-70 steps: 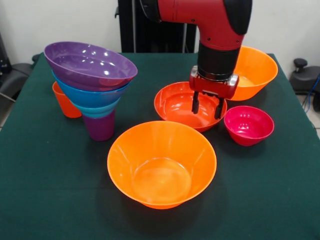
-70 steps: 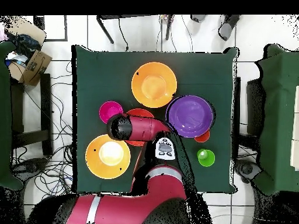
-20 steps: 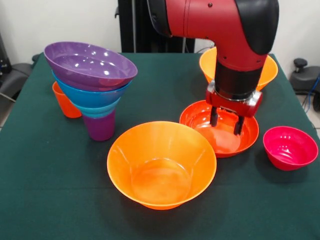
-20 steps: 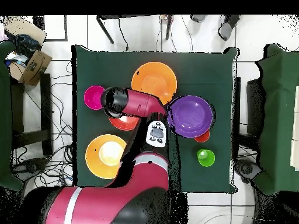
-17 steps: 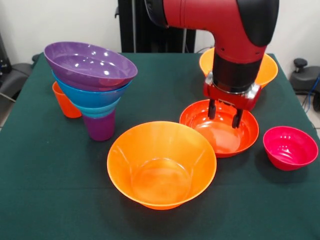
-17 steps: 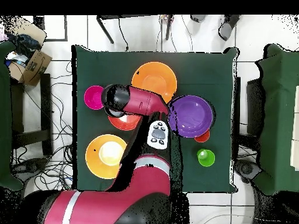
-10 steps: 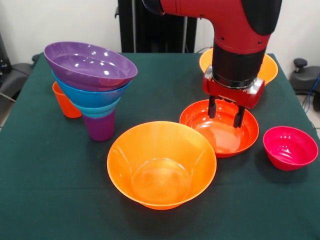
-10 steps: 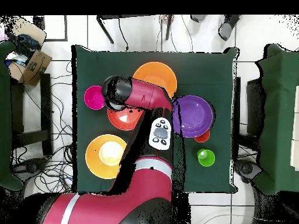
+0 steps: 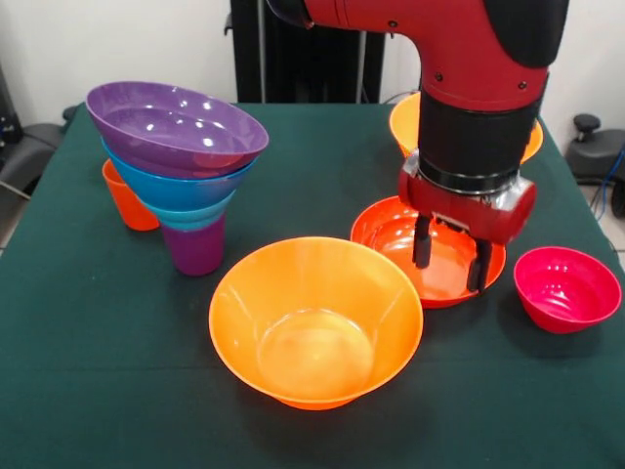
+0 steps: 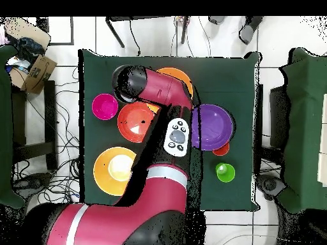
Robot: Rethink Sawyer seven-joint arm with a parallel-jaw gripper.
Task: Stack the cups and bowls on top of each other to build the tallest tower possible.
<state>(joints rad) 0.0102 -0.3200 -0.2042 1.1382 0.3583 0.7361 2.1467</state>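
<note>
The tower stands at the left: a purple cup with a teal bowl, a blue bowl and a purple bowl nested above, leaning slightly. An orange cup stands behind it. My gripper is open and empty, hanging just over the near rim of the shallow red-orange bowl. A large orange bowl sits front centre. A second orange bowl is partly hidden behind the arm. A magenta bowl sits at the right. The green cup shows only in the overhead view.
In the overhead view the arm covers part of the far orange bowl and hides the gripper. The red-orange bowl, magenta bowl and near orange bowl lie left of it. Chairs and cables surround the table.
The gripper has moved across the red-orange bowl toward the front camera, from the bowl's far side to its near rim. It stayed open and empty. No bowl or cup moved.
</note>
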